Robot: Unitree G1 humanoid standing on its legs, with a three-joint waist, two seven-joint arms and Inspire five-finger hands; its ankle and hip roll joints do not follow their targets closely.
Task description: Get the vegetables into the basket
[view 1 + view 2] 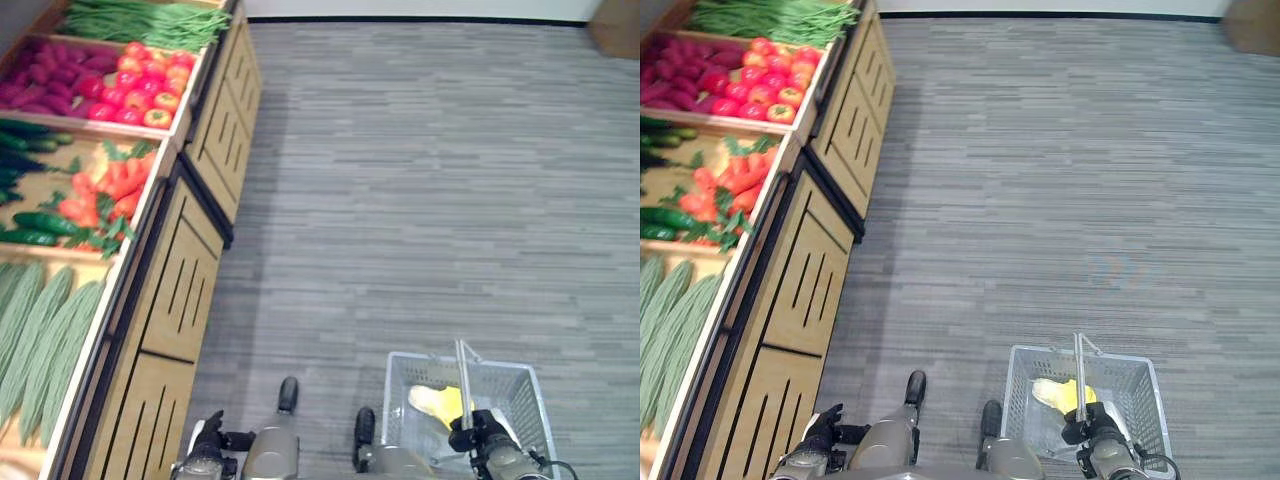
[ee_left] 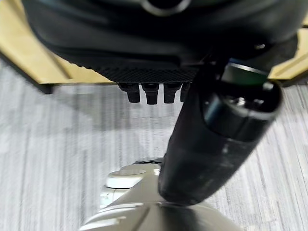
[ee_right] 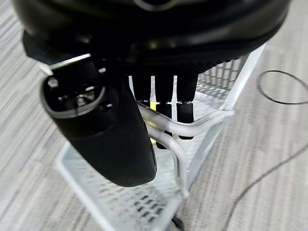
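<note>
Looked steeply down from head height with both eye views, sharing the grey floor [image 1: 420,180], the produce stand [image 1: 190,270] and the plastic basket [image 1: 1130,385]. Looked from very close along the left hand [image 2: 211,130] and right hand [image 3: 103,130] with the wrist views.

1. The yellow item [image 1: 440,402] in the basket [image 1: 520,390] is partly masked by the handles [image 1: 463,375]; its kind is unreadable.
2. The produce shelf [image 1: 150,200] runs off the frame's edge.
3. The basket's near rim lies behind the right hand [image 1: 475,432].
</note>
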